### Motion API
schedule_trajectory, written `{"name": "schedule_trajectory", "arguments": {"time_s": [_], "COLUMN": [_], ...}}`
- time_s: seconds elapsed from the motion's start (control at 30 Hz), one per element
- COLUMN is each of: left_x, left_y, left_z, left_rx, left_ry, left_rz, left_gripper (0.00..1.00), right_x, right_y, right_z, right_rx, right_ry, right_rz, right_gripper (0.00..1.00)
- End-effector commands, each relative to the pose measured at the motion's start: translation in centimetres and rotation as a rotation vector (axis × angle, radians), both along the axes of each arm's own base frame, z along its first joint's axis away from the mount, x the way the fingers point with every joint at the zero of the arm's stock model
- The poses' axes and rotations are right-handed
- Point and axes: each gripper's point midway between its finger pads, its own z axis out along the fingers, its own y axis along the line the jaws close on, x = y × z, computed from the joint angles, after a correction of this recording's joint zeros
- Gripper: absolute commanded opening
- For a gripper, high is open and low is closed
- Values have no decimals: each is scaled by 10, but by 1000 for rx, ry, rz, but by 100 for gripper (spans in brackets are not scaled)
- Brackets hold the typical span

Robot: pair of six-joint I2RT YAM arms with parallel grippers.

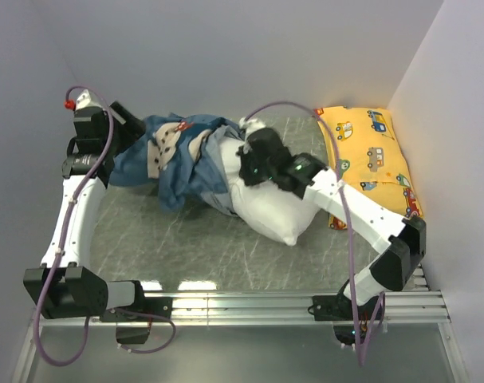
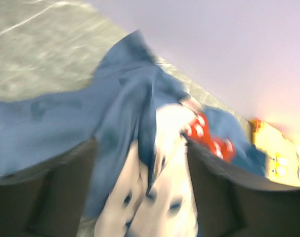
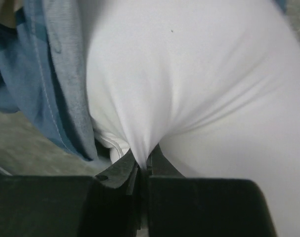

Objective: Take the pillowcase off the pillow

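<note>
While your right jaws pinch the plump, yielding pillow (image 1: 267, 212) mid-frame, your left jaws gape over the limp pillowcase (image 1: 166, 153); grip its bunched upper-left edge.

The pillowcase (image 1: 170, 152) covers the left end of the pillow (image 1: 277, 215), a second pillow (image 1: 369, 155) farther right.

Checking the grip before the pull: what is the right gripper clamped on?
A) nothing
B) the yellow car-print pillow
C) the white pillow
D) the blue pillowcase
C: in the right wrist view the right gripper has its jaws shut on a pinched fold of the white pillow, while the pillowcase hangs beside it, outside the jaws.
</note>
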Motion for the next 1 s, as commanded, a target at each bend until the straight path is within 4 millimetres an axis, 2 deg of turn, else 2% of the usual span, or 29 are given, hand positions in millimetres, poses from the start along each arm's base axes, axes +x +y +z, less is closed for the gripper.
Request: {"name": "schedule_trajectory", "arguments": {"time_s": [0.0,0.03,0.17,0.2,0.27,0.3,0.37,0.4,0.43,0.47,0.53,0.67,0.73,0.77,0.83,0.87,0.9,0.93,0.97], "left_x": [-15,-21,-39,-38,-42,-42,-43,-44,-44,-47,-44,-33,-27,-23,-14,-9,-6,-1,3], "left_y": [-27,-36,-41,-42,-47,-51,-55,-57,-60,-61,-63,-69,-64,-63,-60,-58,-56,-52,-44], "left_z": [57,64,59,46,39,22,6,-9,-6,-20,-15,-24,-27,-21,-20,-10,-9,-14,-5], "left_rx": [68,73,28,-8,-52,-93,-127,-150,-168,-195,-215,-252,-257,-261,-251,-243,-223,-206,-186], "left_ry": [-93,-102,-90,-86,-102,-77,-37,-8,-38,-25,-76,-40,-45,-70,-82,-101,-97,-77,-90], "left_rz": [-92,-97,-60,-48,-53,-48,-40,-20,-19,-10,-19,-19,16,26,39,46,54,74,103], "left_gripper": [81,83,86,86,86,86,86,86,86,86,88,88,87,85,65,50,18,4,0], "right_x": [-1,0,7,8,6,5,4,5,4,3,2,-1,-3,-3,-5,-4,-5,-6,-5], "right_y": [12,13,5,5,4,5,3,2,-1,-1,-2,-2,-3,-3,-6,-9,-11,-14,-19], "right_z": [94,99,104,99,91,91,92,90,91,91,91,85,86,85,86,84,84,86,87], "right_rx": [293,322,355,357,362,376,378,375,376,376,376,375,380,378,379,372,366,365,360], "right_ry": [-33,-19,-19,-12,6,10,8,10,6,6,9,23,21,24,22,20,16,8,0], "right_rz": [82,93,84,76,79,83,77,67,65,67,69,71,71,70,65,54,49,42,30], "right_gripper": [0,0,0,0,0,0,0,0,0,0,0,0,0,0,0,0,0,0,0]}}
